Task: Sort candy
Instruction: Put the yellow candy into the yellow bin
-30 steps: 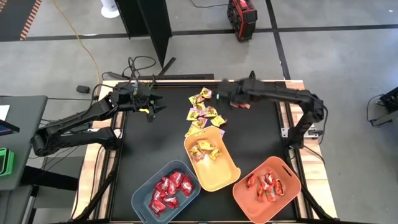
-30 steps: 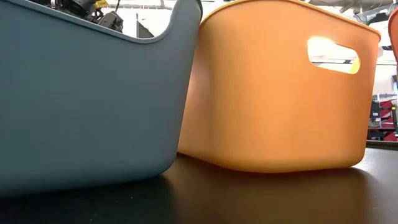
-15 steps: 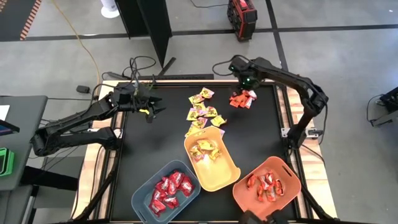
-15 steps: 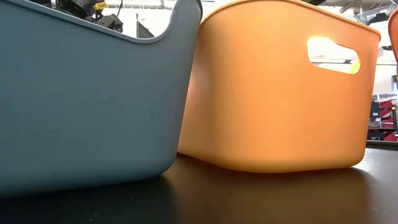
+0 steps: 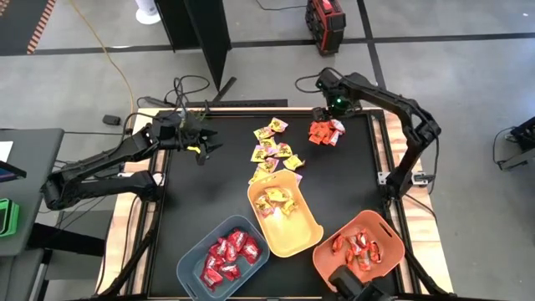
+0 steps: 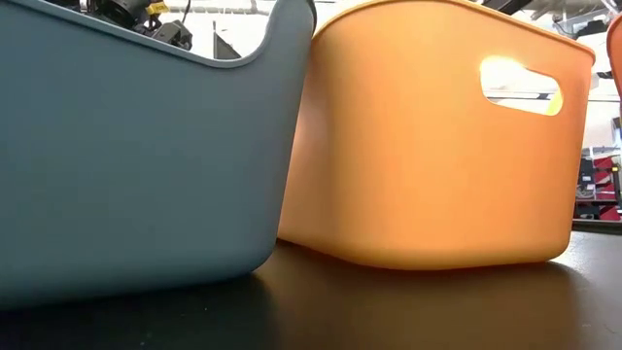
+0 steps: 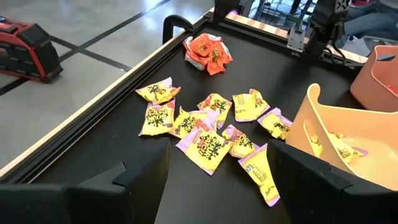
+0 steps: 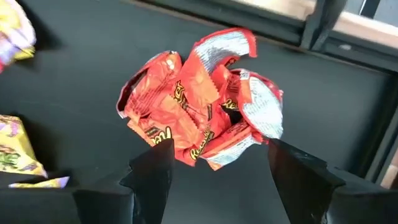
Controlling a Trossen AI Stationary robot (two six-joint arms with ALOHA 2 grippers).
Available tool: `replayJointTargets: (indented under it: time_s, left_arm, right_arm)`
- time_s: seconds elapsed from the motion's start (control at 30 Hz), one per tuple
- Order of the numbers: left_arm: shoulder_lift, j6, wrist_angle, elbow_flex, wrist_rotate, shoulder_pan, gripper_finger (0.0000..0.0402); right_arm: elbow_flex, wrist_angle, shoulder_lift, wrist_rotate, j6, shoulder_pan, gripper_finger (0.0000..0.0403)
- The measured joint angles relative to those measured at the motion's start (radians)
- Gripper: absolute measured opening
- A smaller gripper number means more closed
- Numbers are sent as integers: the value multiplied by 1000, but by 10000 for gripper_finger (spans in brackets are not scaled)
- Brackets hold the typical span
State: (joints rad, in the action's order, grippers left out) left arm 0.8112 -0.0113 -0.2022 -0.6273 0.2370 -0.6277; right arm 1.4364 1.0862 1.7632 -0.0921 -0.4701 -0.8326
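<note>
A heap of orange-red candy with white (image 5: pixel 324 132) lies near the table's far right corner. My right gripper (image 5: pixel 333 104) hovers open just on its far side; in the right wrist view its fingers (image 8: pixel 153 168) flank the heap's (image 8: pixel 199 124) edge. Several yellow candies with pink marks (image 5: pixel 274 150) lie loose at the table's far middle. My left gripper (image 5: pixel 201 147) waits open to their left, facing them (image 7: pixel 205 124). Deep red candies (image 5: pixel 226 255) fill the blue-grey bin.
Three bins stand along the near side: blue-grey (image 5: pixel 194 269), yellow (image 5: pixel 311 234) holding yellow candies, orange (image 5: pixel 393 242) holding orange-red ones. The low view shows mostly the blue-grey (image 6: pixel 136 146) and yellow (image 6: pixel 437 136) walls. A dark object (image 5: pixel 359 286) shows at the near edge.
My right gripper has swung from beside the yellow candies toward the table's right and far edge, and now stands over the far side of the orange-red heap. A dark object has come into view at the near edge.
</note>
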Motion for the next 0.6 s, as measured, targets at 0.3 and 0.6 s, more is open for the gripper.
replayJointTargets:
  time_s: [0.3, 0.6]
  left_arm:
    - [0, 0, 14, 0, 0, 0, 263]
    - [0, 5, 29, 0, 0, 0, 263]
  right_arm:
    - [52, 2, 104, 10, 23, 10, 275]
    - [123, 40, 113, 42, 31, -13, 234]
